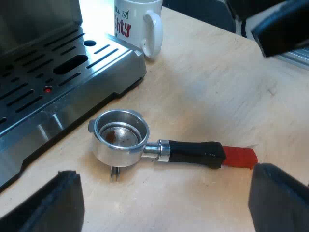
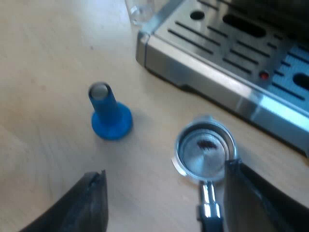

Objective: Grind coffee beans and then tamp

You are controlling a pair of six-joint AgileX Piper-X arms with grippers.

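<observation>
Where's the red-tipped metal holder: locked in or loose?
Loose. The metal holder with the red-tipped dark handle lies on the wooden table beside the steel espresso machine.

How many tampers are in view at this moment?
1: the blue tamper stands upright on the table, near the metal holder and the espresso machine. More may be hidden.

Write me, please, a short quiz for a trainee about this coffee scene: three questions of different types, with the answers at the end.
1. True or false: the metal holder is locked into the espresso machine.
2. Which colour is the tamper? A red, B blue, C black.
3. Fill in: the fingers of the left pincer stand ___ (open or shut).

Key: 1 false, it lies loose on the table by the machine; 2 B; 3 open.
</observation>
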